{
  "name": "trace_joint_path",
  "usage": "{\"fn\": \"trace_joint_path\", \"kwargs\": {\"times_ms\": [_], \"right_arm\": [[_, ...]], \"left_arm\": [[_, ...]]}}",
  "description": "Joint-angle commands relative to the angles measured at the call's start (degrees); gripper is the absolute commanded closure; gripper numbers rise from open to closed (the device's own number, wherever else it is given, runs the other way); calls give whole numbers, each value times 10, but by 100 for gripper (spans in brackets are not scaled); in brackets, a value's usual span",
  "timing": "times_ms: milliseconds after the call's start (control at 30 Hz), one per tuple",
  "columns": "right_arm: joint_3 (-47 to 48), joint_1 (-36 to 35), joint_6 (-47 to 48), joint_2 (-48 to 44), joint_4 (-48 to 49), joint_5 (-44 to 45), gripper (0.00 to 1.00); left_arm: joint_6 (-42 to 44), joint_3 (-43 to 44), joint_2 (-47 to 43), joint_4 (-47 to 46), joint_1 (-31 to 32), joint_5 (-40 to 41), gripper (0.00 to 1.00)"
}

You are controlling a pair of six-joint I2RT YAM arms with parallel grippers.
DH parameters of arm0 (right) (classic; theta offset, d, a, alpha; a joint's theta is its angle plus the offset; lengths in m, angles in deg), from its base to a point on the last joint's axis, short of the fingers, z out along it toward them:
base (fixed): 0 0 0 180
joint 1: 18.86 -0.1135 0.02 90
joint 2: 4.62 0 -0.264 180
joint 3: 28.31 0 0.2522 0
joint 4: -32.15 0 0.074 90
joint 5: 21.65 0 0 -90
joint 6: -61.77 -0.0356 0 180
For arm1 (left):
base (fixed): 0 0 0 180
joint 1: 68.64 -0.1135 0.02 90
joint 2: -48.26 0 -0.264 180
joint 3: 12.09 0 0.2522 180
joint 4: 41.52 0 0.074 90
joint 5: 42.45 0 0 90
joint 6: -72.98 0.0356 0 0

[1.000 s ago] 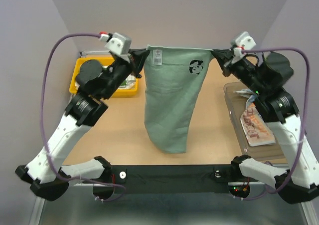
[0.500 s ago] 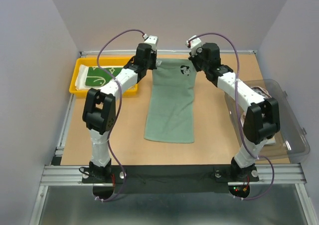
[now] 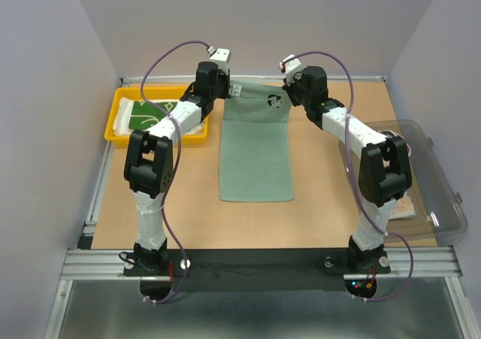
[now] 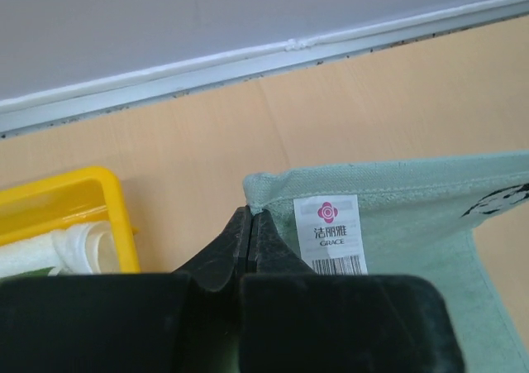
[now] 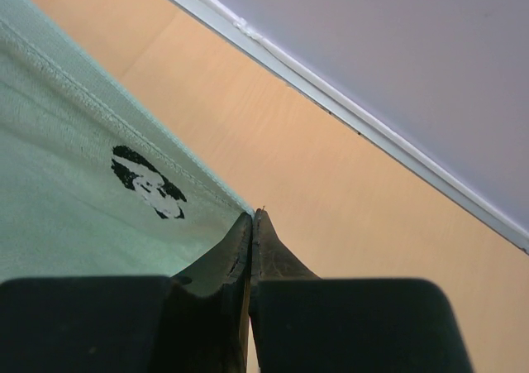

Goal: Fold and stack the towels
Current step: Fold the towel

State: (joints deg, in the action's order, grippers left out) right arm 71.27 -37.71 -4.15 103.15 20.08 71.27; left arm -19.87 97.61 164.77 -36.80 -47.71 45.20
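Note:
A pale teal-green towel point(image 3: 255, 155) lies lengthwise down the middle of the table, its far edge held up toward the back wall. My left gripper point(image 3: 226, 91) is shut on its far left corner point(image 4: 252, 193), next to a white label point(image 4: 329, 234). My right gripper point(image 3: 286, 92) is shut on the far right corner point(image 5: 245, 210), near a black and white printed mark point(image 5: 149, 183). A dark green towel with white marks point(image 3: 147, 116) lies in the yellow tray. A printed towel point(image 3: 404, 205) shows partly in the clear bin, behind the right arm.
The yellow tray point(image 3: 117, 113) stands at the back left, its corner point(image 4: 99, 193) close to my left gripper. The clear plastic bin point(image 3: 440, 196) sits along the right edge. A metal rail point(image 4: 331, 46) runs along the back of the table under the wall.
Both arms have stretched toward the back wall and come down, laying only the near part of the hanging towel on the table. Its far edge has been pulled back and straightened.

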Motion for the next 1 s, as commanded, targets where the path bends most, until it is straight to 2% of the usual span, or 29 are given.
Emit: {"fn": "trace_joint_path", "kwargs": {"times_ms": [0, 233, 500, 767, 967], "right_arm": [[-3, 7, -10, -34, 33, -11, 99], [-104, 7, -24, -127, -3, -75, 99], [-206, 6, -95, -211, -74, -158, 99], [-275, 5, -148, -286, -130, -200, 99], [-298, 4, -191, -297, -179, -237, 100]], "left_arm": [[19, -31, -50, -21, -18, -20, 100], [11, -136, -148, -8, -18, -61, 100], [-66, -263, -230, 36, -6, -100, 100], [-140, -392, -321, 41, 24, -88, 100], [-165, -460, -359, 44, 36, -78, 100]]}}
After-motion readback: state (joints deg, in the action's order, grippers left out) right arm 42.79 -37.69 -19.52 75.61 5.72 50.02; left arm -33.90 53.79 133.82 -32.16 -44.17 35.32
